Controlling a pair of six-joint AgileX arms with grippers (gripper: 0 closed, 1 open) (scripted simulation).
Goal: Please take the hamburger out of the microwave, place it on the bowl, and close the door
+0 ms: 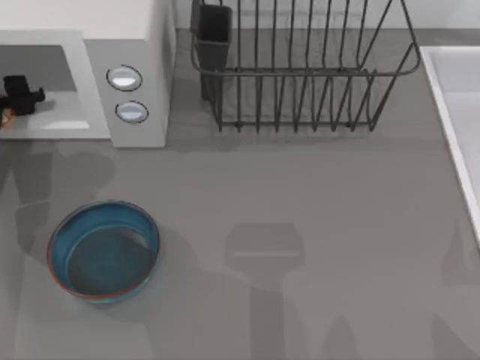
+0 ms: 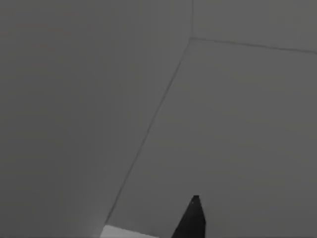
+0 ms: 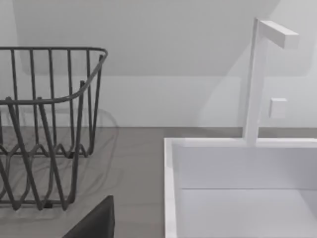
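**A:** Starting at the far left of the top view: what is there?

**B:** Upper left, in the opening of the microwave (image 1: pixel 142 45): the left gripper (image 1: pixel 19 94), black, reaching over the pale cavity floor. Apart or together, cannot tell.

**A:** And the hamburger?

**B:** Likely the orange-brown sliver (image 1: pixel 3 118) at the very left edge, just below the gripper in the frame. Too cropped to be sure, and cannot tell whether touching.

**A:** So how to do the grasp well?

**B:** Centre on the lump before squeezing, and clamp gently, since it looks small and soft. Mind the grey inner walls, which look close in the left wrist view. Lift only a little, then draw straight out through the opening.

**A:** Then where?

**B:** Down the frame to the bowl (image 1: pixel 103 204), lower left on the surface (image 1: pixel 315 247), well apart from the microwave. Release low over its dark middle to avoid a bounce off the rim.

**A:** Anything further right to watch?

**B:** Wire rack (image 1: pixel 300 75) at upper centre and white sink (image 1: pixel 457 112) at the right edge, both well off the path. Right gripper (image 3: pixel 96 223) parked near the sink, state impossible to tell.
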